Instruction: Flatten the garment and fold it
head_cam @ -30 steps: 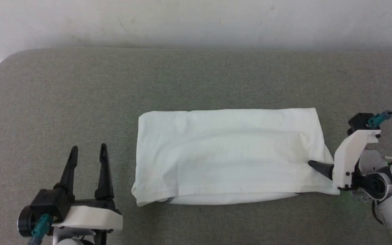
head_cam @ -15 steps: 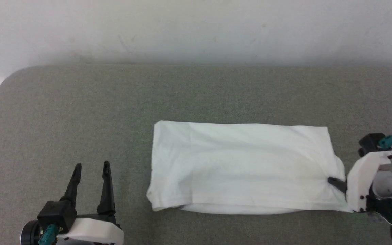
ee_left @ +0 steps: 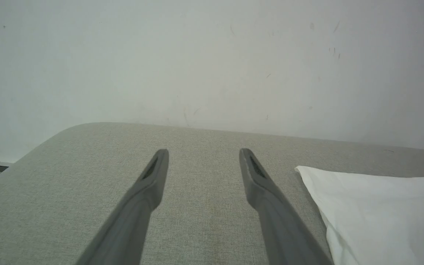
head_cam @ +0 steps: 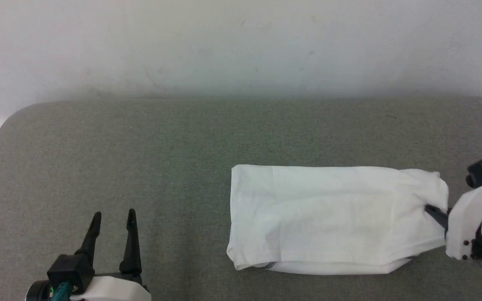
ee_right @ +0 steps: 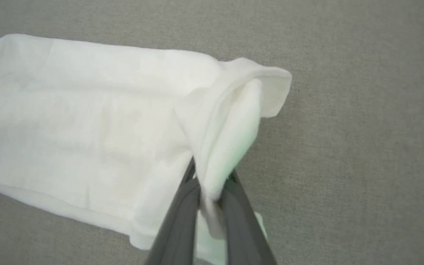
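Note:
The garment [head_cam: 329, 213] is a white shirt folded into a long rectangle on the grey padded table [head_cam: 140, 146], right of centre. A bit of zigzag stitching peeks out at its near edge. My right gripper [head_cam: 431, 209] is shut on the garment's right end, which is lifted and bunched. In the right wrist view the gripper [ee_right: 212, 176] pinches a fold of the garment [ee_right: 87, 121] between both fingers. My left gripper [head_cam: 114, 214] stands open at the lower left, holding nothing, well left of the cloth. In the left wrist view that gripper [ee_left: 204, 152] has the garment [ee_left: 381, 209] to its right.
A pale wall [head_cam: 224, 42] runs along the table's far edge. The table's rounded left corner [head_cam: 2, 121] drops off toward the floor. Bare grey surface lies left of and behind the garment.
The right gripper has shut on the garment's right end and pulled it to the right, raising that end. The head camera has tilted up. The left gripper has stayed open and still.

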